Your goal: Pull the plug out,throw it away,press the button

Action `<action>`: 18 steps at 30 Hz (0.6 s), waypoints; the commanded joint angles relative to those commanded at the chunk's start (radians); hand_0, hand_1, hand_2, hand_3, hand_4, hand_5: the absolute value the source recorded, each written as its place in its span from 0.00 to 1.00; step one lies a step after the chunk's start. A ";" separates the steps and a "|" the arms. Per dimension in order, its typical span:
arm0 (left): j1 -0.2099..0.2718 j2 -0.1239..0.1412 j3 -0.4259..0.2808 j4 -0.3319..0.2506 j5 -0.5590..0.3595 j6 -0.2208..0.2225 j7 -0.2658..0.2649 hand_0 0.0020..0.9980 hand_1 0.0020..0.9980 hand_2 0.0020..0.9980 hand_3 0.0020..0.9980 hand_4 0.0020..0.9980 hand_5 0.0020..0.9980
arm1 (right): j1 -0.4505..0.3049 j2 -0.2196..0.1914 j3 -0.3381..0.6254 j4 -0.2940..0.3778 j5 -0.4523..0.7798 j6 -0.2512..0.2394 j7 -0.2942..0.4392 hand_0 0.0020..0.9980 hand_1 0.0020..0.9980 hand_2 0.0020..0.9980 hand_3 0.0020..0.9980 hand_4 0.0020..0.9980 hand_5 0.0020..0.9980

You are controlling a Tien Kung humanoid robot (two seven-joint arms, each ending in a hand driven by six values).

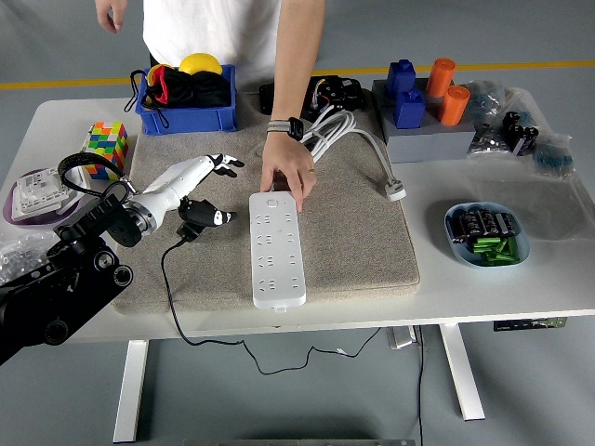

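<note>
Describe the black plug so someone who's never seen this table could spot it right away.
Find the beige mat covering the middle of the white table. The black plug is held in the left gripper above the mat's left part, just left of the white power strip. It alone trails a thin black cord over the table's near edge.

— Where's the plug?
— The black plug (203, 216) is held unplugged in the left gripper above the beige mat, just left of the white power strip (277, 249), its cord trailing off the counter's near edge.
— And the strip?
— Flat, lengthwise.
</note>
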 joint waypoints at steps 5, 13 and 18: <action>-0.036 -0.014 0.041 0.027 -0.027 -0.016 0.007 0.16 0.10 0.17 0.69 0.65 0.10 | 0.003 0.002 0.000 0.001 0.003 0.000 0.001 0.75 0.67 0.66 0.62 0.67 0.51; -0.108 -0.038 0.126 0.080 -0.054 -0.031 0.024 0.13 0.03 0.09 0.67 0.58 0.04 | 0.003 0.001 -0.002 -0.001 0.006 0.001 0.000 0.75 0.67 0.66 0.62 0.67 0.51; -0.151 -0.054 0.188 0.119 -0.078 -0.039 0.032 0.10 0.00 0.03 0.67 0.58 0.03 | 0.005 0.002 -0.003 0.000 0.008 0.000 0.001 0.75 0.67 0.66 0.62 0.67 0.51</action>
